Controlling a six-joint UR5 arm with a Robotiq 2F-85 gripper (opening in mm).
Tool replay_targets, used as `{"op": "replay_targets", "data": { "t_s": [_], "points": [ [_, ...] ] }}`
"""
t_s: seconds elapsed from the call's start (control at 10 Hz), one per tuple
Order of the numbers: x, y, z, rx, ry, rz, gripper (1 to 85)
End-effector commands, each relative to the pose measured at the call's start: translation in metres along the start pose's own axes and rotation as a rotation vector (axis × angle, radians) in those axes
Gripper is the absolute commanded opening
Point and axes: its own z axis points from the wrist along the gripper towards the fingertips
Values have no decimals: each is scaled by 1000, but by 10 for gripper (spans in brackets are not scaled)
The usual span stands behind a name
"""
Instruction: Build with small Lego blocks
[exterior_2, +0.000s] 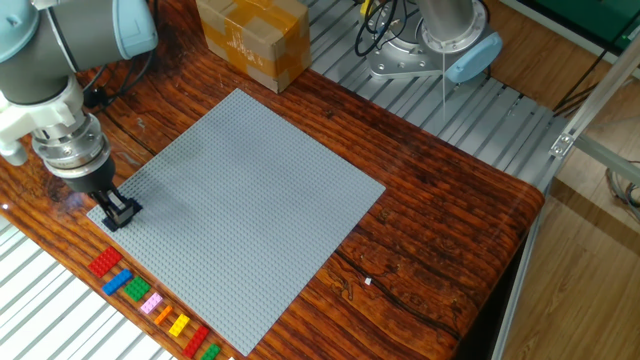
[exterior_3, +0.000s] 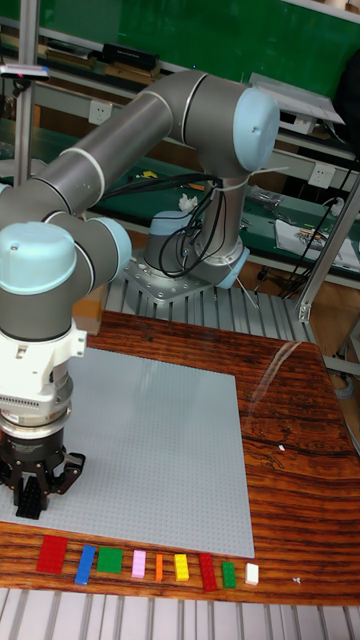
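My gripper stands over the left corner of the grey baseplate, its black fingers drawn together on a small black Lego block that touches the plate. The tall fixed view shows the gripper at the plate's near left corner, fingers converging downward. A row of small Lego blocks lies on the wood along the plate's near edge: red, blue, green, pink, orange, yellow, then red, green and white. The same row begins at the red block.
A brown cardboard box stands beyond the plate's far corner. The arm's base is bolted to the ribbed metal bench behind the wooden table. Ribbed metal also runs along the near table edge.
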Motion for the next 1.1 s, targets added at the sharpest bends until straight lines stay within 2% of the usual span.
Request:
{"op": "replay_targets", "data": {
  "t_s": [0.0, 0.6, 1.0],
  "points": [
    [2, 3, -4, -13, 1, 15, 10],
    [3, 4, 0, -16, -8, 27, 10],
    [9, -1, -8, -13, 3, 27, 10]
  ]
}}
